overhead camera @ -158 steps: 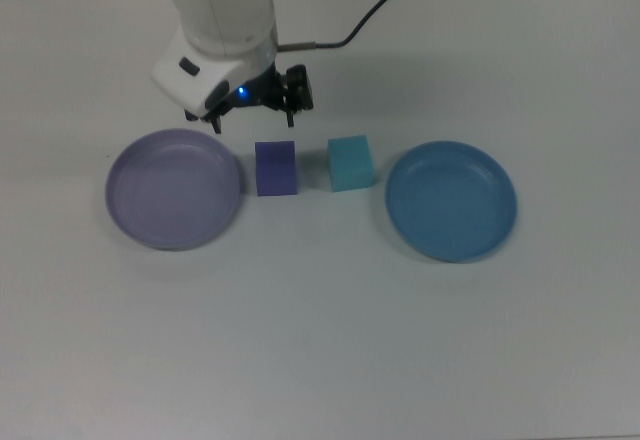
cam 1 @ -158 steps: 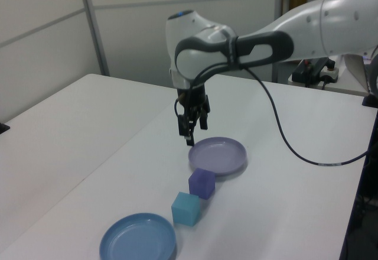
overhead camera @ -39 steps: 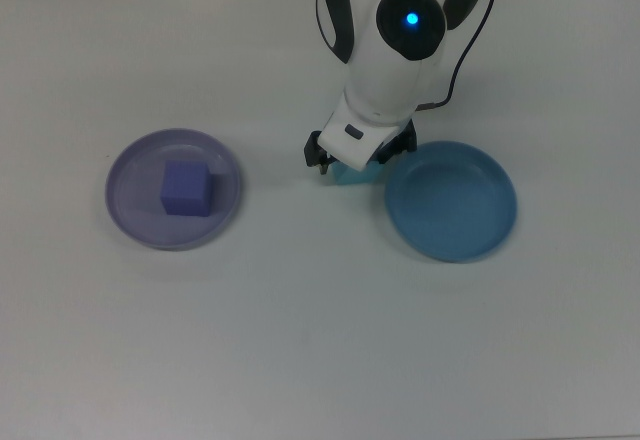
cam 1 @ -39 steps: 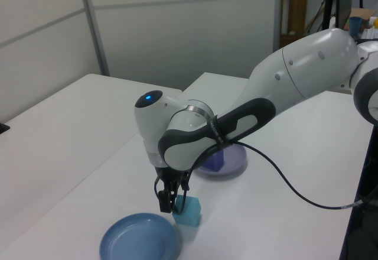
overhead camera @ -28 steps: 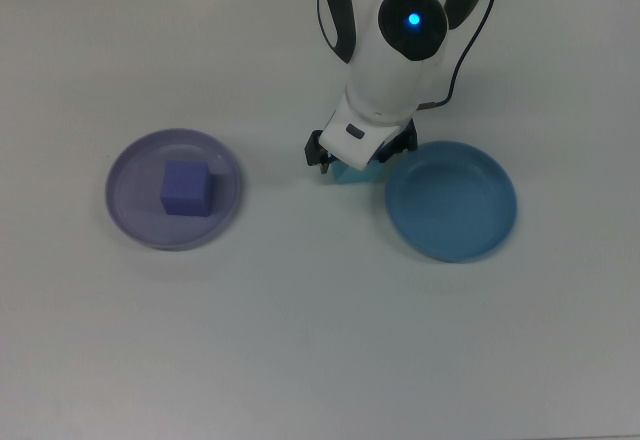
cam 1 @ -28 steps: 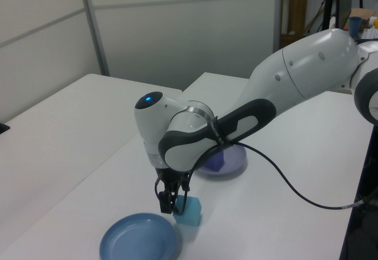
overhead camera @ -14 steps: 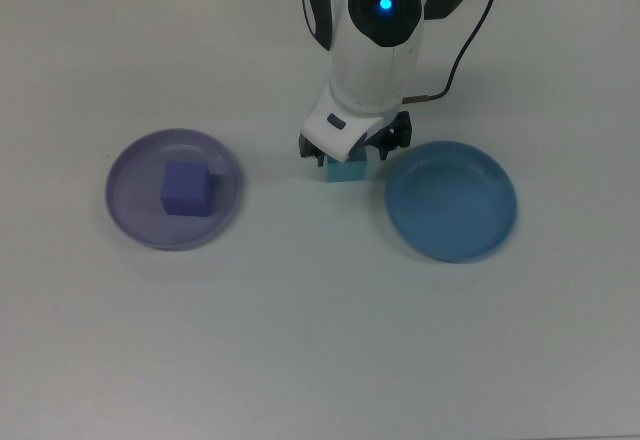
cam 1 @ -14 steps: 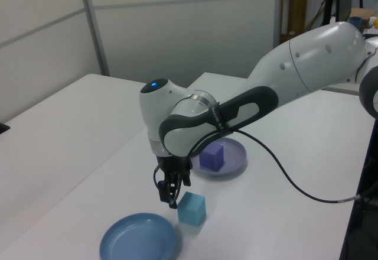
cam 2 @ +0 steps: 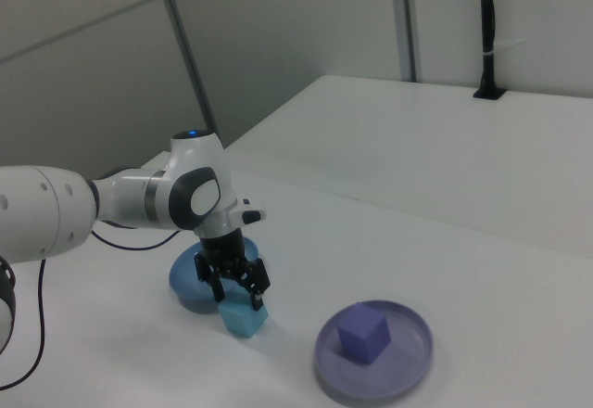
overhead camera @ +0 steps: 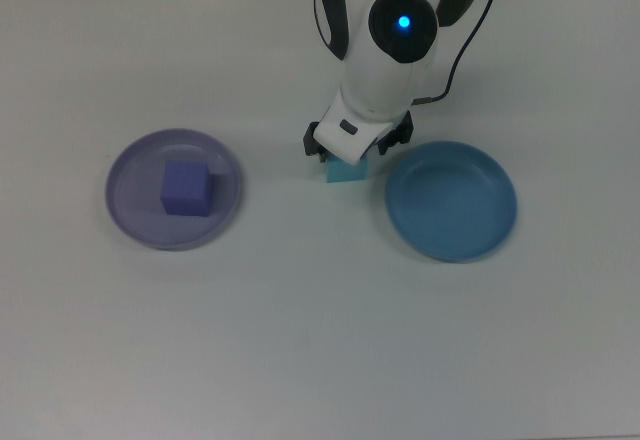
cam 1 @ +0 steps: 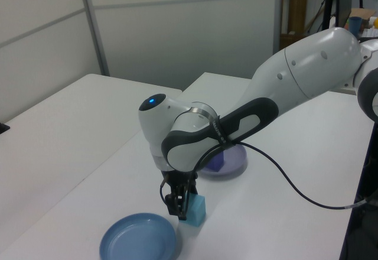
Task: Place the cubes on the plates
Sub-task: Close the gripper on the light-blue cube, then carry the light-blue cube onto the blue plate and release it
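While the purple cube [overhead camera: 186, 188] sits in the lavender plate [overhead camera: 130, 222], my hand [cam 2: 239, 290] hangs spread wide over the turquoise cube [cam 2: 245, 317], which rests on the table [overhead camera: 320, 340] beside the blue plate [overhead camera: 452, 242]. The right view shows both fingers [cam 2: 260, 287] astride it; so does the top view.

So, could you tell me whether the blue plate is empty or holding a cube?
Empty: the blue plate shows only bare surface; the turquoise cube sits on the table beside it.
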Controlling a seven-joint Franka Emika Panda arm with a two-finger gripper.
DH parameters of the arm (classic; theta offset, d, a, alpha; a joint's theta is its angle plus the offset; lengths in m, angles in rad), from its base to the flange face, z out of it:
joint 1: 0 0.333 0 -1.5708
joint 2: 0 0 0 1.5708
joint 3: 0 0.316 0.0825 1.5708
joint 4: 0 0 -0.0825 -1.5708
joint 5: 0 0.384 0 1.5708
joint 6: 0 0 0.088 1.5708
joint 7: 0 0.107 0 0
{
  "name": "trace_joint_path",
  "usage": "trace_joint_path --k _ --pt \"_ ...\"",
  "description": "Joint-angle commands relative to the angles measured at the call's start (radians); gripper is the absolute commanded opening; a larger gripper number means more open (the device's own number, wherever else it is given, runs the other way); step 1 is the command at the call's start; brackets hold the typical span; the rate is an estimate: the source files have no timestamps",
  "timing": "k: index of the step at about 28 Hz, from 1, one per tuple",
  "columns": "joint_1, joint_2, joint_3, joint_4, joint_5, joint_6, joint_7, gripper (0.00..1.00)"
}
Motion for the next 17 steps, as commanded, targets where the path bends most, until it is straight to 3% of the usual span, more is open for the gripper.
trace_joint_path --k 1,2,3,5,9,17 --pt "0.004 -0.02 -0.013 -0.021 -0.035 -0.046 0.036 0.77" --pt "0.004 -0.02 -0.014 -0.022 -0.035 -0.046 0.036 0.65" --pt "0.002 -0.018 -0.014 -0.025 -0.035 -0.046 0.036 0.47" --pt "0.002 -0.017 -0.014 -0.027 -0.035 -0.044 0.038 0.3" --pt "0.004 -0.018 -0.013 -0.021 -0.037 -0.044 0.062 0.05" --pt "0.016 -0.066 0.001 0.037 -0.028 -0.05 0.111 0.04"
